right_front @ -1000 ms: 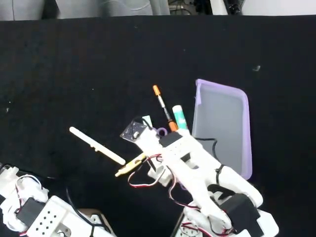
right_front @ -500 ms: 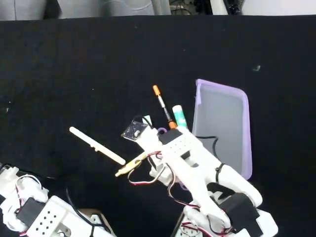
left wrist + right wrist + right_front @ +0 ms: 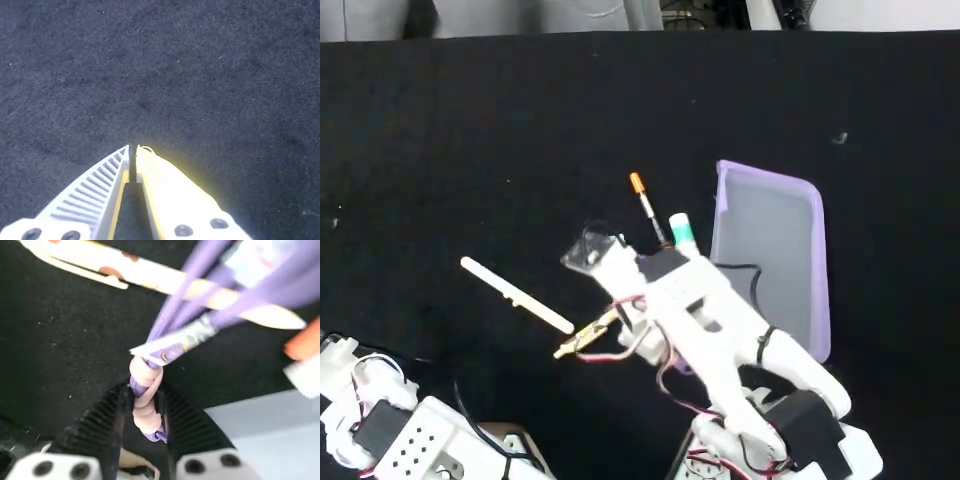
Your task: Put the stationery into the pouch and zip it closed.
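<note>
My right gripper (image 3: 145, 388) is shut on the pink and purple end of a purple item (image 3: 172, 349) whose strands run away from the fingers. In the high view this gripper (image 3: 592, 254) sits on the near side of an orange-capped pen (image 3: 646, 207) and a green and white glue stick (image 3: 681, 231). The purple-edged pouch (image 3: 770, 255) lies flat to the right of them. A long cream stick (image 3: 515, 295) and a yellow pen (image 3: 584, 336) lie to the left. My left gripper (image 3: 133, 150) is shut on nothing over bare cloth.
The table is covered in black cloth (image 3: 470, 130), with wide free room at the back and left. The left arm's base (image 3: 390, 430) sits at the near left corner. A spotted cream pen (image 3: 150, 275) lies beyond the right gripper.
The right gripper has moved up a little with the purple item. The pen's lower orange part and the purple ring are now covered by the arm.
</note>
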Motion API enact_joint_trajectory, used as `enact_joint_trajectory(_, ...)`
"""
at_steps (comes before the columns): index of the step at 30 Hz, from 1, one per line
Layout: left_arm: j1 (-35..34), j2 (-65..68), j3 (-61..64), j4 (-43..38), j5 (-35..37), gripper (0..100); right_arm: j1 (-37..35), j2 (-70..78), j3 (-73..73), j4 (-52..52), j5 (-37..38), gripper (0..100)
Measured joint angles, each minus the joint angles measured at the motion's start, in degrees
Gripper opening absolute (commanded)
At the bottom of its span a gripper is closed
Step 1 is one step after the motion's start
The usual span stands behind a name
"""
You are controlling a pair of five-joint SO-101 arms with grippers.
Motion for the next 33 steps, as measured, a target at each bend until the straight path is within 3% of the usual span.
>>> enact_joint_trajectory(5, 0.00, 0.00, 0.00, 0.00, 0.00, 3, 4.22, 0.00, -16.53, 13.80, 0.00, 1.1)
enact_joint_trajectory(10, 0.00, 0.00, 0.00, 0.00, 0.00, 3, 8.35, 0.00, -30.68, 20.13, 0.00, 1.1)
enact_joint_trajectory(15, 0.00, 0.00, 0.00, 0.00, 0.00, 3, 8.35, 0.00, -33.14, 20.13, 0.00, 1.1)
enact_joint_trajectory(20, 0.00, 0.00, 0.00, 0.00, 0.00, 3, 8.35, 0.00, -31.47, 13.63, -0.09, 1.1)
enact_joint_trajectory(25, 5.98, 0.00, 0.00, -0.18, 0.00, 3, 8.35, -2.11, -24.79, 4.31, -0.09, 1.1)
enact_joint_trajectory(33, 25.05, 0.00, 0.00, -3.60, 0.00, 3, 8.35, -21.36, -13.01, -0.88, -0.09, 1.1)
